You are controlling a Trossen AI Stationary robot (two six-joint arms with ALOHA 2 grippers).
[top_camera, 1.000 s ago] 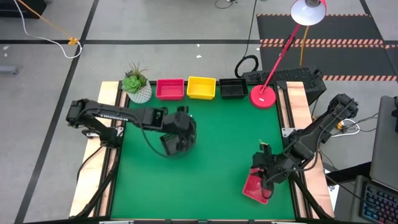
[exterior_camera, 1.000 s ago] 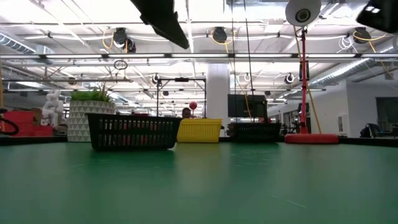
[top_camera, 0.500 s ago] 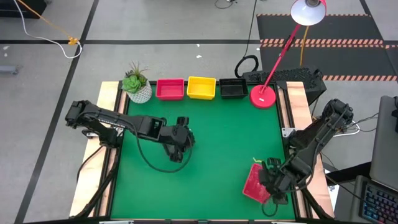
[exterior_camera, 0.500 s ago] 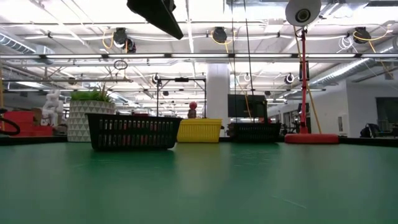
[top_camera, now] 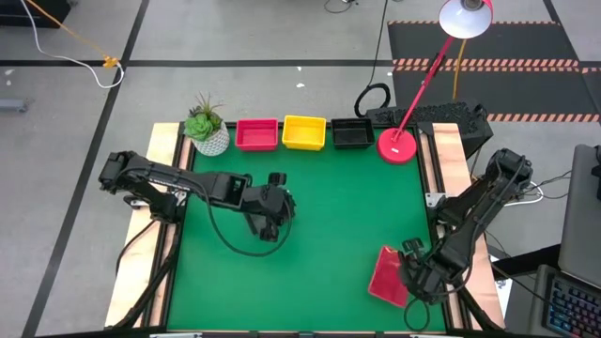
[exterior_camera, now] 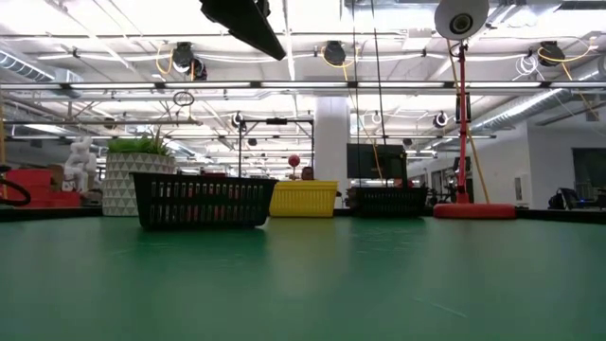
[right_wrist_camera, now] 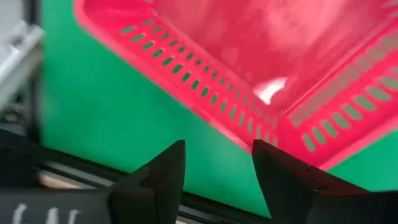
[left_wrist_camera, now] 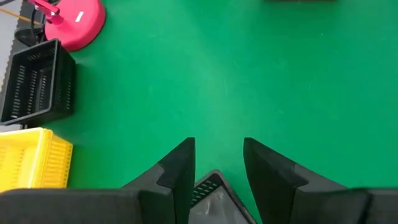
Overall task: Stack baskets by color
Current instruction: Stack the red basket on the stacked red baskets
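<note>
Status: stacking looks barely begun, as I judge it. In the high view three baskets sit in a row along the far edge of the desk (top_camera: 310, 188): red basket (top_camera: 256, 134), yellow basket (top_camera: 304, 131), black basket (top_camera: 352, 133), side by side, with no stack evident from above. A second red basket (top_camera: 387, 276) lies near the right front corner, well apart from the red one in the row. Right claw (top_camera: 410, 282) is just beside it on its outer side; the right wrist view shows the fingers (right_wrist_camera: 158, 174) spread with only green mat between them and the red mesh wall beyond their tips, so released, nothing held. Left claw (top_camera: 268, 222) is over mid-desk, and the left wrist view shows a corner of a dark slotted basket (left_wrist_camera: 208, 190) between the fingers (left_wrist_camera: 180, 165); the fingers are high above it, so I read it as not grasping this basket. Remaining, by my estimate: loose red onto the row's red, dark one onto the row's black. View differences: the high view hides the dark basket under the left arm, while the low view shows it (exterior_camera: 202, 201) side-on resting on the desk in front of the plant pot (exterior_camera: 128, 185). The low view misses the loose red basket entirely. Only the right wrist view resolves the right claw's gap.
</note>
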